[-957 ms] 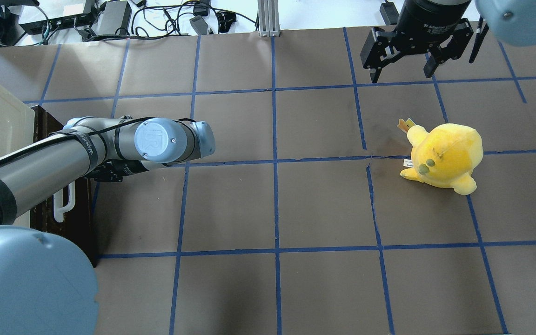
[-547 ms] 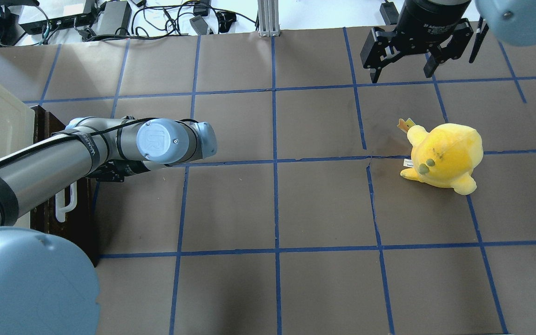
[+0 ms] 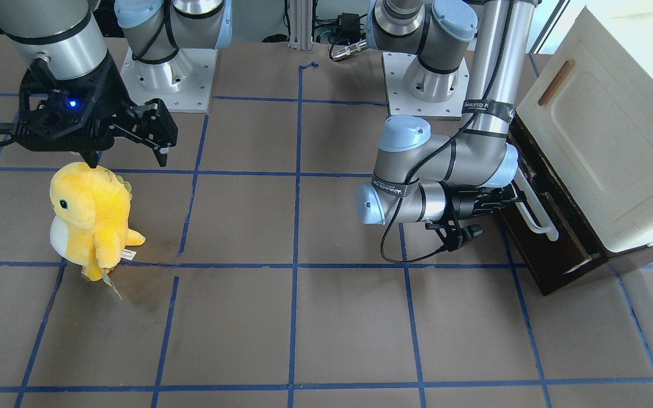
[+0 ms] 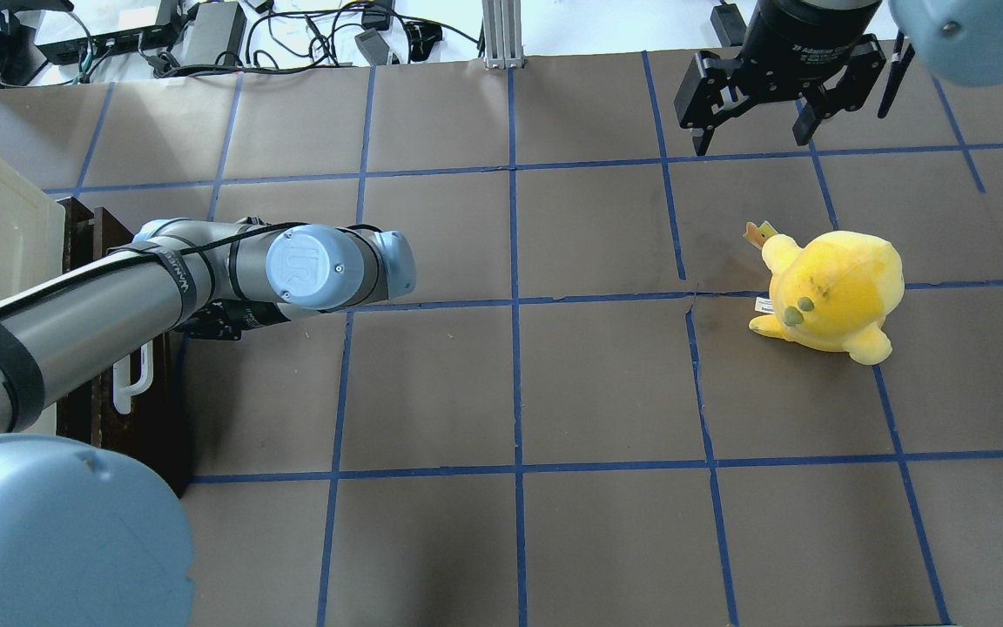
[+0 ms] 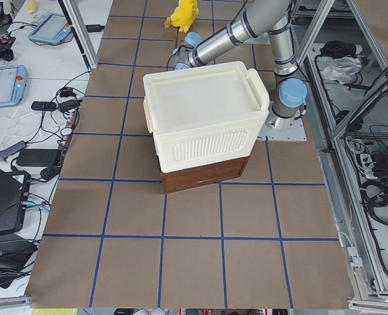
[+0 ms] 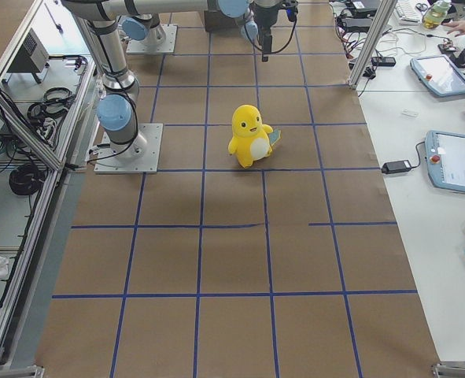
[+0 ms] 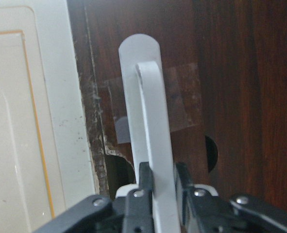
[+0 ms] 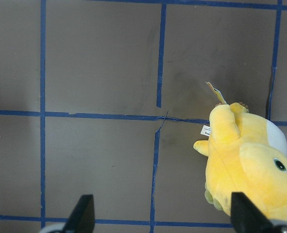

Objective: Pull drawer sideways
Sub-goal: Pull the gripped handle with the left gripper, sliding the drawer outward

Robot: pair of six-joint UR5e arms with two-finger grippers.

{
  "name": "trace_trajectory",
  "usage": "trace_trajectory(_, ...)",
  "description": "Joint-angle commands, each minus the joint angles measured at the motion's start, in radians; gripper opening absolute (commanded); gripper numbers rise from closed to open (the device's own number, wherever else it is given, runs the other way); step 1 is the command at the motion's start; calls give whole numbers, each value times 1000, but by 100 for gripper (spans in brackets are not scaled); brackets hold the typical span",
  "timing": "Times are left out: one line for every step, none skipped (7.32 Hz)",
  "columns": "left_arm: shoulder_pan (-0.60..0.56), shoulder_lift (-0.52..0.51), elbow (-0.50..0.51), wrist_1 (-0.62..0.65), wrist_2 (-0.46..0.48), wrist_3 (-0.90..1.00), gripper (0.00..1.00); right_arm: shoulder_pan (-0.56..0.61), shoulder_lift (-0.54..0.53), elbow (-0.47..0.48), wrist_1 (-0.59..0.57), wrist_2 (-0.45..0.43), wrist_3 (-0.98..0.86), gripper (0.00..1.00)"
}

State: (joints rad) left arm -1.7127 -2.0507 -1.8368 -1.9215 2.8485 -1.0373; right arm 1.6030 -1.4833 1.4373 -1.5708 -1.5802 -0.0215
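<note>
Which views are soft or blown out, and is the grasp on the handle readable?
Left wrist view: soft all over, yet the fingers plainly pinch the white handle of the drawer. Overhead view: bench beyond the table is blown out. Right wrist view: sharp on the plush toy.

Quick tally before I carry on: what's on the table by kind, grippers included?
Drawers: 1, dark brown drawer, its white handle clamped by the left gripper
Cream cabinets: 1, cream cabinet
Plush toys: 1, yellow plush
Grippers: 2, left gripper and right gripper, the right open and empty
Total: 5
</note>
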Motion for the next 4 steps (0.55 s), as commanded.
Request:
trace_trajectory(-1, 3, 2, 3, -6, 5, 15, 0, 0, 0, 0, 0, 0, 100)
trace_trajectory(-2, 3, 4, 3, -8, 6, 15, 0, 0, 0, 0, 0, 0, 100)
trace_trajectory(-2, 0, 4, 3, -12, 5, 16, 0, 0, 0, 0, 0, 0, 100)
trace_trajectory(-4, 0, 4, 3, -12, 5, 15, 0, 0, 0, 0, 0, -2, 100)
